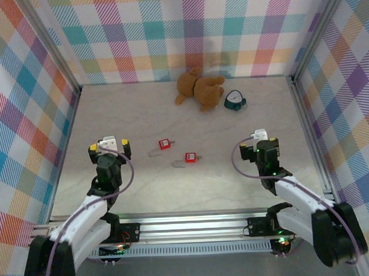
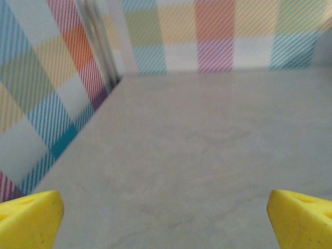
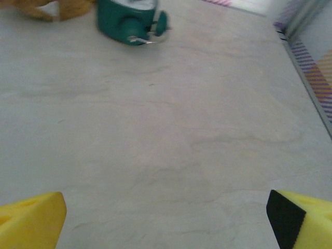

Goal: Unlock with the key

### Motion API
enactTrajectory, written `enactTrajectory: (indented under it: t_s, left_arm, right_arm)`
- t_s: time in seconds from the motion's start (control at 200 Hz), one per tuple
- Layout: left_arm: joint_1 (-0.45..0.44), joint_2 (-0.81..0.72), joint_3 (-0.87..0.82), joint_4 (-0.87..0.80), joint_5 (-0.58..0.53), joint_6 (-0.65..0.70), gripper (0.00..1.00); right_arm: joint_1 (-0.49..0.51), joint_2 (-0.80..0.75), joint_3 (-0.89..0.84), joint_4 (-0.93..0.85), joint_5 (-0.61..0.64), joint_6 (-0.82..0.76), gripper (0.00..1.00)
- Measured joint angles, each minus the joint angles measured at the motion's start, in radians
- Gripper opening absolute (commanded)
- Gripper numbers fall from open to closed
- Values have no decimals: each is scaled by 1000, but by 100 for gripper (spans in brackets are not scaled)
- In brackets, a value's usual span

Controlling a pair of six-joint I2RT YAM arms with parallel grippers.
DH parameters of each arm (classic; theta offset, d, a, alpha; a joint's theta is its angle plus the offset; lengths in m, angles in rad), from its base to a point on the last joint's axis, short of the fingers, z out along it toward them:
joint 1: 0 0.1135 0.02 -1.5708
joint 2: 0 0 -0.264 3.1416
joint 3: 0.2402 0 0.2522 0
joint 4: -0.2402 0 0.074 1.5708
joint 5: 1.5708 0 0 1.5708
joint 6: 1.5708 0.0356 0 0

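Two small red padlocks [image 1: 165, 144] [image 1: 190, 157] lie on the table between the arms. A tiny pale silvery piece lies just left of each lock [image 1: 155, 153] [image 1: 179, 164]; they look like the shackles, but are too small to be sure. My left gripper [image 1: 109, 144] hovers left of the locks. In the left wrist view it [image 2: 166, 223] is open, its yellow fingertips [image 2: 31, 218] wide apart over bare table. My right gripper [image 1: 260, 144] is right of the locks. It [image 3: 166, 223] is open too, with nothing between its yellow fingertips [image 3: 31, 220].
A brown teddy bear [image 1: 198, 88] lies at the back centre, with a teal round object [image 1: 235, 100] [image 3: 129, 21] beside it. Checked walls with metal frame posts [image 1: 308, 109] enclose the left, back and right. A rail [image 1: 193, 225] runs along the near edge.
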Motion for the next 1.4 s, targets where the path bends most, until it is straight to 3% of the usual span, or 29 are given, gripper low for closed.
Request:
enactTrajectory:
  t_s: [0.13, 0.325, 0.685, 1.4]
  left_arm:
    - [70, 347, -25, 219, 115, -49, 100]
    - [126, 651, 39, 433, 232, -98, 100]
    - [130, 658, 191, 360, 348, -104, 100]
    - [130, 658, 191, 333, 377, -101, 100]
  right_arm:
    - [-74, 224, 21, 234, -76, 4, 99]
    - [-201, 451, 32, 455, -200, 85, 99]
    - [-245, 465, 107, 460, -328, 136, 99]
    - [-246, 465, 107, 454, -348, 137, 99]
